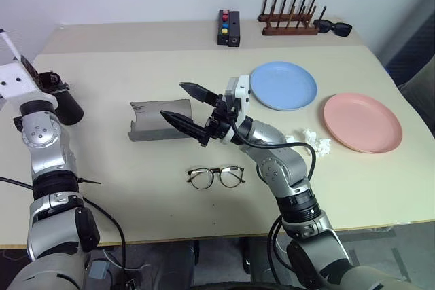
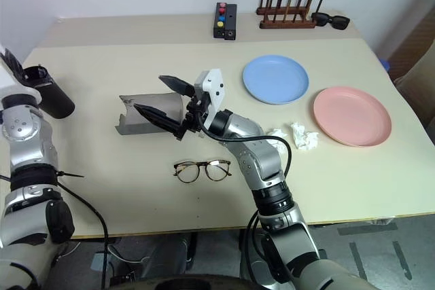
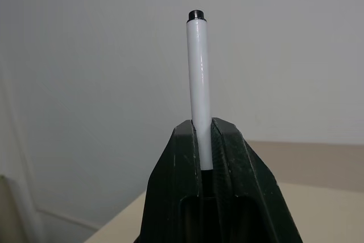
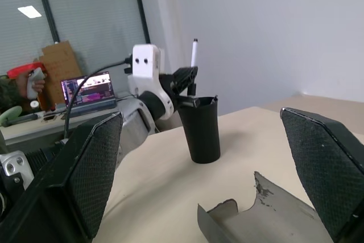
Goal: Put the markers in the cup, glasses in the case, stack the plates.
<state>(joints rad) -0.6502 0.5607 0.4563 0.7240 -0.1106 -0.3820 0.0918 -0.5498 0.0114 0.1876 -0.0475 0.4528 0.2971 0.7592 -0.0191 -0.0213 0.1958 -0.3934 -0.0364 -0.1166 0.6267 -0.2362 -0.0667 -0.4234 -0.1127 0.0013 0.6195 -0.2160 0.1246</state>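
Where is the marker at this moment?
The marker is clamped in the left gripper, at the table's left edge, right above the cup.

My left tool is black, and the marker in it is white with a black tip. My right tool is black too. The cup is dark brown-black, the case grey, one plate light blue, the other plate salmon pink, the glasses dark-framed, the tabletop pale beige.
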